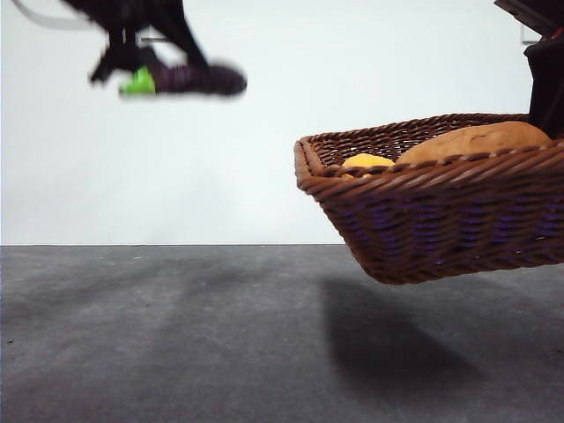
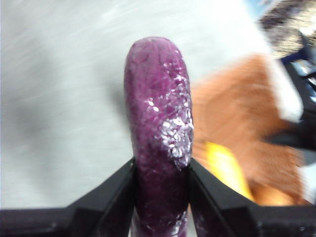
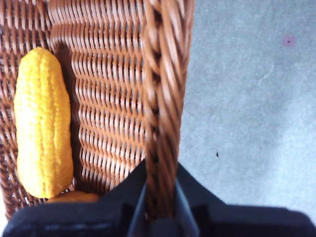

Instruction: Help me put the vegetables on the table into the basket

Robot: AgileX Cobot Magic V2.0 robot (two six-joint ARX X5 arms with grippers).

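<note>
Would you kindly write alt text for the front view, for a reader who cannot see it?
A brown wicker basket hangs tilted above the dark grey table, holding a tan potato and a yellow vegetable. At upper left, the left gripper carries a purple eggplant in the air.

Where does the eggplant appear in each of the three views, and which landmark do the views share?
Front view: eggplant high at upper left, held in the left gripper.
Left wrist view: centre, clamped between the jaws.
Right wrist view: not in it.
Shared landmark: the basket, lifted off the table by the right gripper.
</note>
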